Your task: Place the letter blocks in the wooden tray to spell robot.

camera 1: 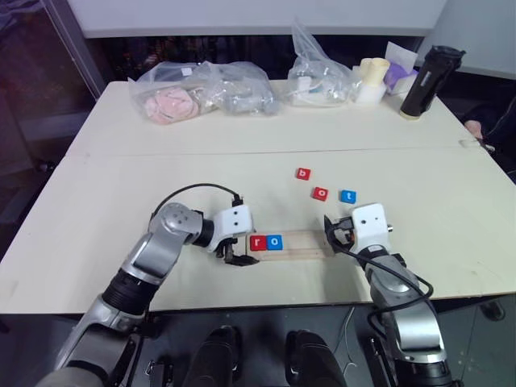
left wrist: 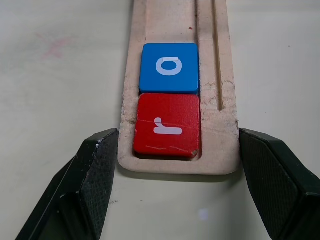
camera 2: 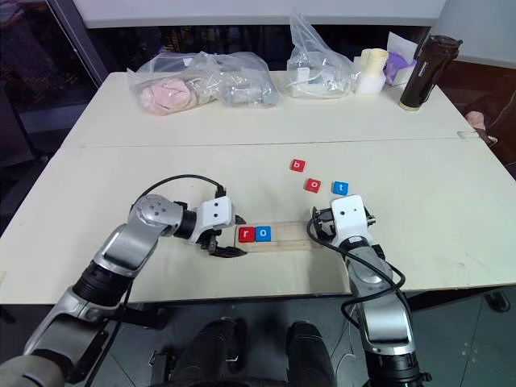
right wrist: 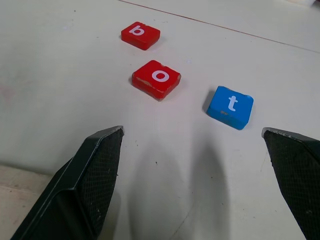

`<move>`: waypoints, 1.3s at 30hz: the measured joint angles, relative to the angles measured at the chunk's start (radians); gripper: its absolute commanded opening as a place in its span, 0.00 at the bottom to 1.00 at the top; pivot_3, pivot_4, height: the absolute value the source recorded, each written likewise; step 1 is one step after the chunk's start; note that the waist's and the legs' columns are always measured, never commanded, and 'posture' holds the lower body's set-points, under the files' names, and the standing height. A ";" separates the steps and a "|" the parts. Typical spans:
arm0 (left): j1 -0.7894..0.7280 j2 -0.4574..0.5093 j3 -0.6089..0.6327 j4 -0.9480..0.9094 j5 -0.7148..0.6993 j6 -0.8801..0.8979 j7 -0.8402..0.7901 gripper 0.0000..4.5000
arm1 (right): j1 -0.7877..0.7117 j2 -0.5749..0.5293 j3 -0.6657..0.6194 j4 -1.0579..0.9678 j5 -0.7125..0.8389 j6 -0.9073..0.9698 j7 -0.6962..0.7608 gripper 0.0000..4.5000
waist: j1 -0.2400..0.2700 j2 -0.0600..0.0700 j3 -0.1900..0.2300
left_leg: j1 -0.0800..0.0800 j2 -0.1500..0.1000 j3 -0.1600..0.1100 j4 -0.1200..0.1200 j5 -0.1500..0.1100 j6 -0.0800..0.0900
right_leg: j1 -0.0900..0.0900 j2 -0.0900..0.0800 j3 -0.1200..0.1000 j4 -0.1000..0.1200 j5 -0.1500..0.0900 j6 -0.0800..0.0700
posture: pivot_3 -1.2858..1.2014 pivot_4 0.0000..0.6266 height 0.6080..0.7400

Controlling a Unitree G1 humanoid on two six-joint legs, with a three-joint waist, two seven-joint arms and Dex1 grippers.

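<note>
The wooden tray [camera 1: 305,242] lies near the table's front edge. A red "r" block [left wrist: 167,127] sits at its left end, with a blue "o" block [left wrist: 170,67] right beside it. My left gripper [camera 1: 238,259] is closed on that end, one finger [left wrist: 95,165] on each side of the tray's tip. A red "b" block [right wrist: 140,35], a red "o" block [right wrist: 156,78] and a blue "t" block [right wrist: 230,106] lie loose on the table beyond the tray. My right gripper [camera 1: 339,234] is open and empty at the tray's right end, facing those three blocks.
Clear plastic bags [camera 1: 201,93] with soft items, a second bag [camera 1: 318,76], a white cup [camera 1: 372,81] and a black bottle [camera 1: 426,81] line the table's far edge. A person's hand [camera 1: 476,129] rests at the far right edge.
</note>
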 measured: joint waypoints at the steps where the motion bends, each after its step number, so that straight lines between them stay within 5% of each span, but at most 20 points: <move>1: 0.007 0.002 -0.003 -0.012 -0.008 0.007 0.005 0.71 | 0.000 0.000 -0.001 0.000 0.000 0.000 0.000 1.00 | 0.000 0.000 0.000 | 0.000 0.000 0.000 0.000 0.000 0.000 | 0.000 0.000 0.000 0.000 0.000 0.000 | 0.52 0.24 0.98; 22: 0.027 0.068 -0.053 -0.075 -0.098 0.030 0.049 0.71 | 0.000 -0.005 -0.001 0.000 0.000 0.014 0.000 1.00 | 0.000 0.000 0.000 | 0.000 0.000 0.000 -0.001 0.000 0.000 | -0.001 -0.001 0.000 -0.001 0.000 0.000 | 0.52 0.24 0.98; 23: 0.027 0.068 -0.053 -0.075 -0.100 0.035 0.051 0.94 | 0.000 -0.005 -0.002 0.000 0.000 0.014 0.000 1.00 | 0.000 0.000 0.000 | 0.000 0.000 0.000 -0.001 0.000 0.000 | -0.001 -0.001 0.000 -0.001 0.000 0.000 | 0.52 0.24 0.98; 24: 0.028 0.068 -0.055 -0.075 -0.102 0.038 0.056 0.99 | 0.000 -0.005 -0.001 0.000 0.000 0.014 0.000 1.00 | 0.000 0.000 0.000 | 0.000 0.000 0.000 -0.001 0.000 0.000 | -0.001 -0.001 0.000 -0.001 0.000 0.000 | 0.52 0.24 0.98; 39: 0.063 0.078 -0.030 -0.123 -0.180 0.087 0.140 0.99 | 0.000 -0.006 -0.002 0.000 0.000 0.015 0.002 1.00 | -0.001 0.001 0.001 | 0.000 0.000 0.000 -0.002 0.000 0.000 | -0.001 -0.002 0.000 -0.001 0.000 0.000 | 0.52 0.24 0.98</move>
